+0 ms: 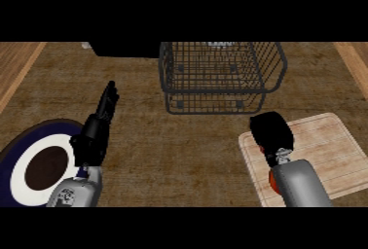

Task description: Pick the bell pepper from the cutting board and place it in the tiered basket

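Head view, steeply down onto a brown worktop (187, 146). Right hand (271, 132) sits over the far-left part of the pale wooden cutting board (323, 146), seen from the back as one dark rounded mass; fingers are underneath and not visible, so cannot tell whether they are apart or closed. A small orange-red patch, apparently the bell pepper (272, 181), shows at the left edge of the right forearm, low on the board. Most of it is covered by the wrist and forearm; shape and whether the hand touches it cannot be made out.

Left hand (101, 124) is at the left of the view, fingers straight and together, pointing away from the robot, holding nothing. It lies just beside the right edge of a round plate (22, 175) with a dark blue rim, white ring and dark brown centre; the plate is cut off at the left edge.

Black wire tiered basket (219, 90) stands at the far centre of the worktop, well apart from the left hand but close to the right hand's tip in the view. Its upper part runs into the top of the view. A dark block (122, 49) sits just left of it, also cut off.
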You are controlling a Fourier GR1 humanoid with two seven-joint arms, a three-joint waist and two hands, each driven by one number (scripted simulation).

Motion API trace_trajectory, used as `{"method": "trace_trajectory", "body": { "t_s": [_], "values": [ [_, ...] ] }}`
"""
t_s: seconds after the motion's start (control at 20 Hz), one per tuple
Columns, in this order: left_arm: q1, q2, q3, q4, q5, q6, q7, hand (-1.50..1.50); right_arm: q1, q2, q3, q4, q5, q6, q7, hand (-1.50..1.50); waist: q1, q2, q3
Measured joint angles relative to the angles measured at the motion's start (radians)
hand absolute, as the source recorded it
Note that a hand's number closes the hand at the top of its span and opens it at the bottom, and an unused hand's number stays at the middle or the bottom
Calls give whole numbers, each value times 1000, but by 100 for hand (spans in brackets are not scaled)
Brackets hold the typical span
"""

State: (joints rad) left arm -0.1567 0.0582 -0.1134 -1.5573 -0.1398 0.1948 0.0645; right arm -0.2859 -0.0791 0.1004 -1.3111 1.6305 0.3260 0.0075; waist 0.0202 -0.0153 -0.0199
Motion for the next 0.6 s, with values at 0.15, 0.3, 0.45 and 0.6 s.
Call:
{"method": "trace_trajectory", "body": {
  "t_s": [0.15, 0.3, 0.45, 0.6],
  "values": [
    [-6, -7, -11, 2, -2, -4, 3, 0, -44, 41, 57, -47, -31, 47, 208, 150, 15, 1, 10],
    [-11, -7, -14, 6, 1, -11, 9, 0, -100, 60, 128, -104, -79, 85, 420, 150, 28, 2, 15],
    [-25, -11, -16, 11, 2, -13, 14, 0, -168, 69, 198, -167, -140, 139, 624, 150, 32, 6, 19],
    [-24, -16, -21, 17, -4, -10, 8, 0, -265, 73, 253, -239, -212, 205, 805, 150, 34, 7, 21]
  ]
}}
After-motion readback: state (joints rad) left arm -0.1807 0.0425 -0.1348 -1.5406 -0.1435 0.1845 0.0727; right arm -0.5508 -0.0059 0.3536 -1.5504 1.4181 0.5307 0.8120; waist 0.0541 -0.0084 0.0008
